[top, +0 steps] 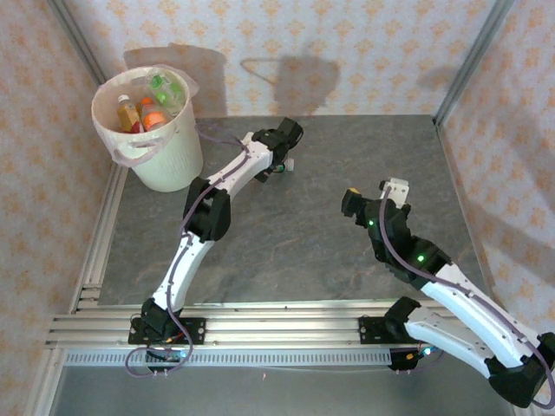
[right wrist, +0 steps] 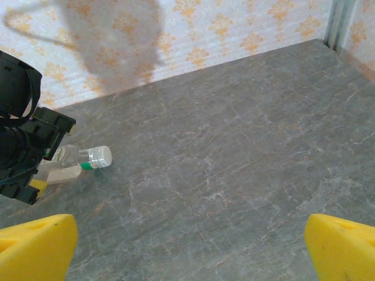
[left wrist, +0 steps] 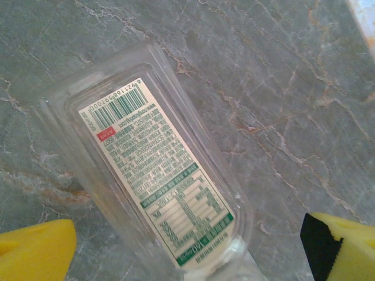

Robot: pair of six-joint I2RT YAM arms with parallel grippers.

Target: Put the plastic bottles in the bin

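From the left gripper [left wrist: 187,257] outward: yellow fingertips [left wrist: 35,249] spread wide at the two bottom corners of the left wrist view, clamping nothing, poised low on either side of the near end of a clear bottle [left wrist: 158,175]. Lies flat on the grey marbled table [left wrist: 304,117], printed label [left wrist: 155,184] and barcode facing up, seemingly empty. Looks like a gap between bottle and pads on both sides, though hard to say for certain. From the right wrist view, shows a white cap [right wrist: 101,156] with a green ring, pointing toward the middle of the table. Farther out, the right gripper [right wrist: 187,252]: also wide open and empty, hovering over bare table, well apart from the bottle. Beyond that, at the far left corner, the bin [top: 169,160], lined with a thin plastic bag [top: 130,156], already holding several bottles [top: 143,113] with orange and green caps and labels; impossible to count how many lie deeper inside. As a judgement: close to finished, with just this one bottle seen on the table. Left to do: close on it, lift, swing over to the bin's rim, let go
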